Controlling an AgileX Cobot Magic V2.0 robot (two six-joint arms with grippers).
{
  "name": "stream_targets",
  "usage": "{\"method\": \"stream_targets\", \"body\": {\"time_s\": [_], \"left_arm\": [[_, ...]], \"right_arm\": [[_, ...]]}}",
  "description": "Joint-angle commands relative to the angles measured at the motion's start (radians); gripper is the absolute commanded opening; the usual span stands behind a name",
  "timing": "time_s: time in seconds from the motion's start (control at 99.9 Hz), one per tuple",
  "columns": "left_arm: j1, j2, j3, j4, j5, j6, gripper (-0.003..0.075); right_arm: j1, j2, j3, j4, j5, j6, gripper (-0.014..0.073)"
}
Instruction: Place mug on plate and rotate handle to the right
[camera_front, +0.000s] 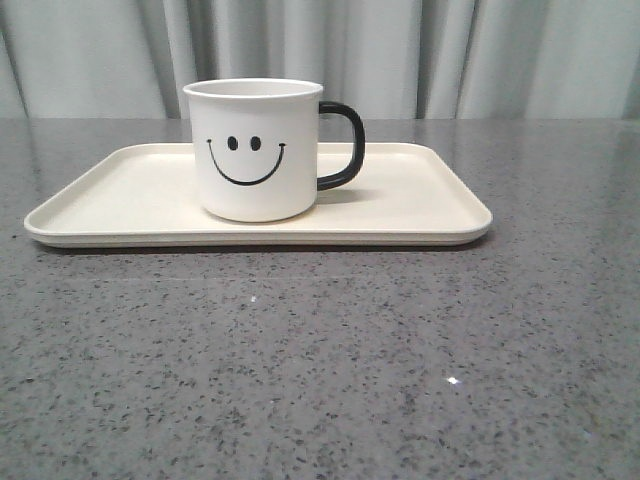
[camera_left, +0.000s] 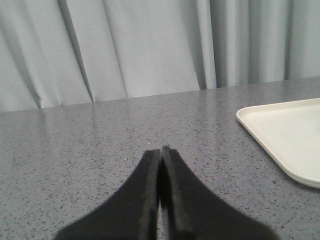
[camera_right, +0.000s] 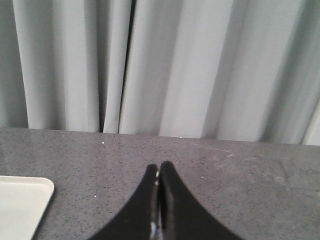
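The white mug (camera_front: 256, 150) with the black smiley face stands upright on the cream plate (camera_front: 420, 205), left of the plate's middle in the front view. Its black handle (camera_front: 345, 145) points to the right. Neither gripper shows in the front view. In the left wrist view my left gripper (camera_left: 161, 149) is shut and empty over bare table, with a corner of the plate (camera_left: 285, 132) off to one side. In the right wrist view my right gripper (camera_right: 158, 166) is shut and empty, apart from a corner of the plate (camera_right: 22, 202).
The grey speckled table (camera_front: 320, 360) stretches in front of the plate. Pale grey curtains (camera_front: 480, 50) hang behind the table's far edge.
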Motion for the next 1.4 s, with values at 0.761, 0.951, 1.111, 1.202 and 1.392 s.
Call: {"method": "stream_targets", "body": {"time_s": [0.761, 0.951, 1.111, 1.202, 1.392], "left_arm": [[0.003, -0.029, 0.008, -0.008, -0.075, -0.008, -0.0020], [0.003, -0.029, 0.008, -0.008, -0.075, -0.008, -0.0020], [0.003, -0.029, 0.008, -0.008, -0.075, -0.008, -0.0020], [0.003, -0.029, 0.008, -0.008, -0.075, -0.008, -0.0020], [0.003, -0.029, 0.008, -0.008, -0.075, -0.008, -0.0020]], "right_arm": [[0.240, -0.456, 0.761, 0.195, -0.658, -0.005, -0.0119], [0.238, -0.480, 0.809, 0.228, -0.637, -0.005, -0.0119], [0.237, -0.480, 0.809, 0.228, -0.623, -0.005, -0.0119], [0.237, -0.480, 0.809, 0.229, -0.623, -0.005, -0.0119], [0.237, -0.480, 0.809, 0.229, -0.623, -0.005, -0.0119]]}}
